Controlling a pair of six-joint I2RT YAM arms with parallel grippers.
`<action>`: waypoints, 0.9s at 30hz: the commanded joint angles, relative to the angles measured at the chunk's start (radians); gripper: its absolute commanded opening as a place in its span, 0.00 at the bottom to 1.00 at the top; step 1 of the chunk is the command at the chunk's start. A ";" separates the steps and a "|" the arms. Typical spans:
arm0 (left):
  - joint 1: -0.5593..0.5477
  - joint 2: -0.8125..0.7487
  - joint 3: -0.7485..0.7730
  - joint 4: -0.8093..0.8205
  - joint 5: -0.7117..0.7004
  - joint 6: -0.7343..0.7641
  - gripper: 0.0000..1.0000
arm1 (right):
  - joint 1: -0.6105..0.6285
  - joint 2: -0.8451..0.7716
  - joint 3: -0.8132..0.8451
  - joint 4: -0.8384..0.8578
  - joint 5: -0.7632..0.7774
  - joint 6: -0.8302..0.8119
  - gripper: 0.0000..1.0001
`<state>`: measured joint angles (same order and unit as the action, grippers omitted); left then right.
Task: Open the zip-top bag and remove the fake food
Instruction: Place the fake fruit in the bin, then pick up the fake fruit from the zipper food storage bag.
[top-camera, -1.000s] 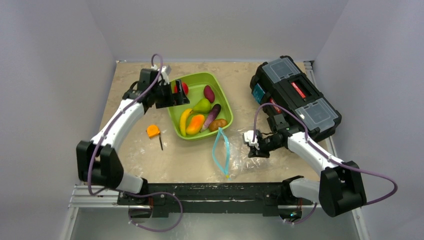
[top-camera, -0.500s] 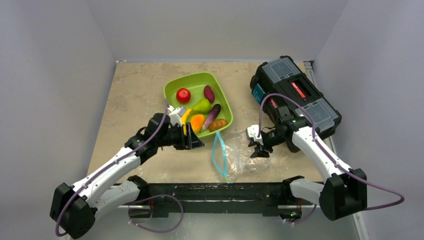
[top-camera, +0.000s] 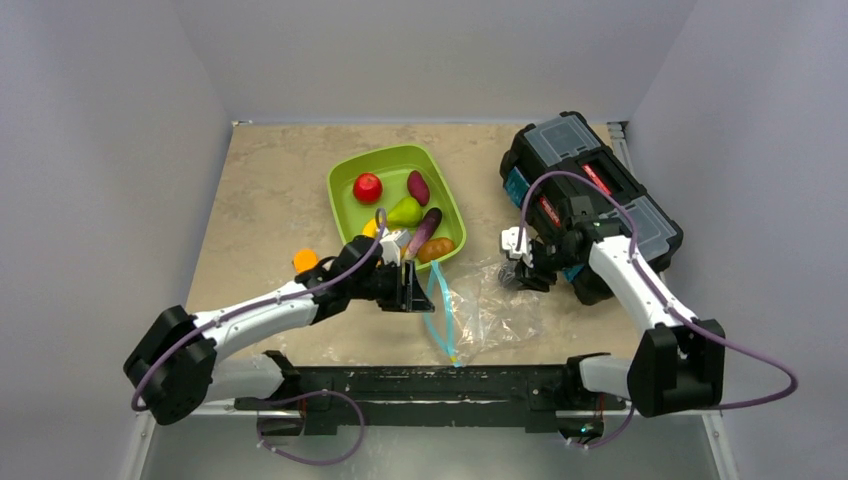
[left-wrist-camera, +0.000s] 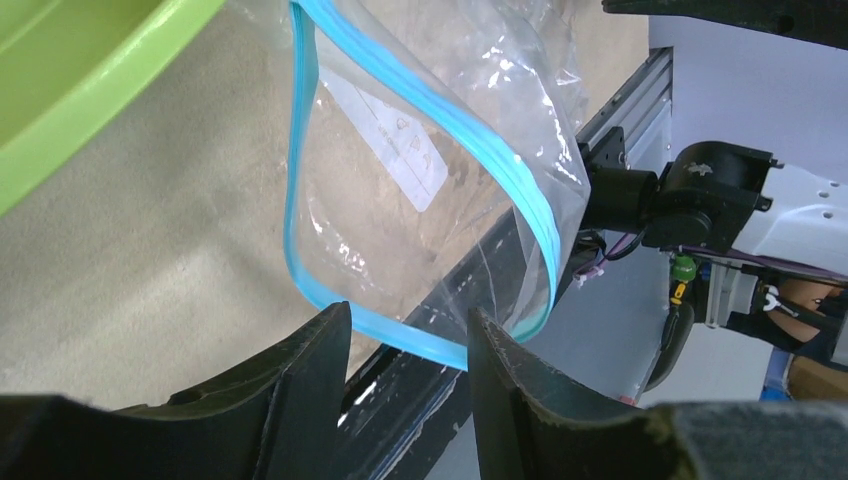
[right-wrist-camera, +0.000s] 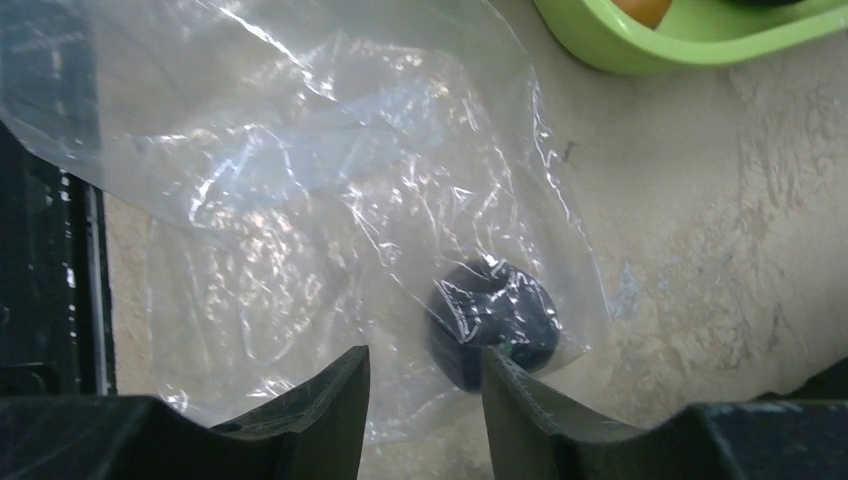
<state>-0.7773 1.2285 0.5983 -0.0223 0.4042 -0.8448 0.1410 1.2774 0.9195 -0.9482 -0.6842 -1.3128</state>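
Note:
The zip-top bag (top-camera: 495, 312) lies flat on the table near the front edge, its blue zip strip (top-camera: 440, 305) gaping open on the left. A dark piece of fake food (right-wrist-camera: 490, 320) sits inside it, in the far corner. More fake food lies in the green tray (top-camera: 388, 165): a red apple (top-camera: 367, 187), green pear (top-camera: 404, 212), purple eggplant (top-camera: 428, 225) and brown piece (top-camera: 436, 250). My left gripper (left-wrist-camera: 410, 315) is open, and the zip strip (left-wrist-camera: 420, 348) runs across the gap at its tips. My right gripper (right-wrist-camera: 425, 352) hangs open just above the bag, beside the dark piece.
A black toolbox (top-camera: 590, 190) stands at the back right, close behind my right arm. A small orange block (top-camera: 305, 260) lies left of the tray. The tray's near corner (left-wrist-camera: 80, 70) is just beside my left gripper. The black front rail (top-camera: 420, 385) borders the bag.
My left arm swung from the tray's far left down to the bag's mouth, and its jaws narrowed. My right gripper opened and moved back to the bag's far corner.

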 joint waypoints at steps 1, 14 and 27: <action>-0.014 0.059 0.025 0.175 0.018 -0.031 0.45 | -0.004 0.056 0.076 0.056 0.113 -0.028 0.47; -0.050 0.222 0.070 0.268 0.031 -0.055 0.46 | 0.023 0.209 0.074 0.089 0.132 -0.129 0.47; -0.066 0.330 0.116 0.285 0.032 -0.031 0.53 | 0.091 0.188 -0.040 0.055 0.027 -0.196 0.19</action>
<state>-0.8394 1.5379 0.6830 0.2024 0.4210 -0.8970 0.1989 1.5005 0.9195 -0.8608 -0.5884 -1.4609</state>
